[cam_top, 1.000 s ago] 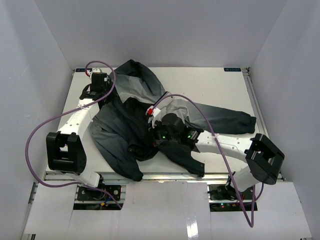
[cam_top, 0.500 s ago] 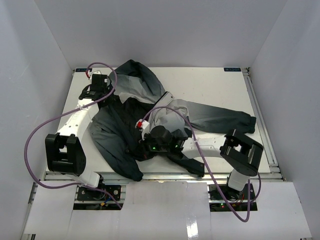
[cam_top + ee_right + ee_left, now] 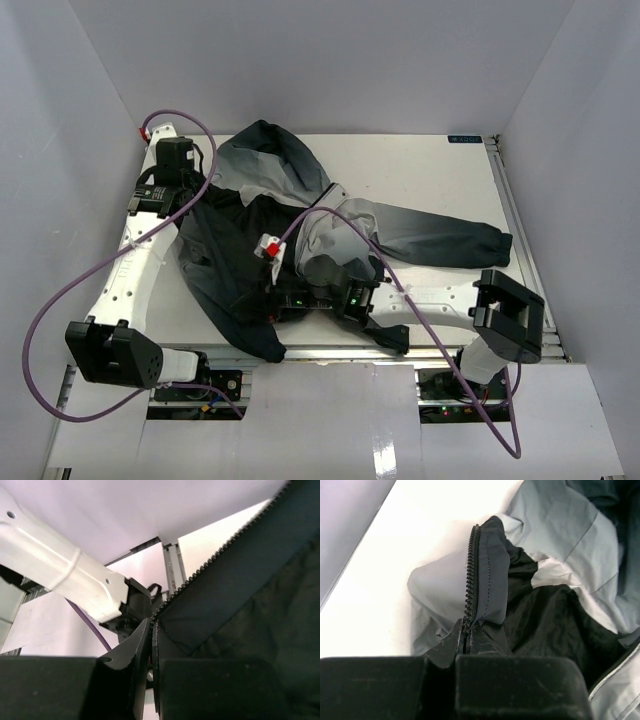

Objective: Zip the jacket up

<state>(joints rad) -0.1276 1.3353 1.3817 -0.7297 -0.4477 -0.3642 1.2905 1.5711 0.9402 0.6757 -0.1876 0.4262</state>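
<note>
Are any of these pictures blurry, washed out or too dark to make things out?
Top view: even light, sharp throughout, though dark folds of the jacket merge into black. Left wrist view: zipper teeth crisp, the table beside them washed out white. Right wrist view: bright backdrop, the fabric in shadow.

Plain pale grey walls enclose a white table on three sides under even light.
</note>
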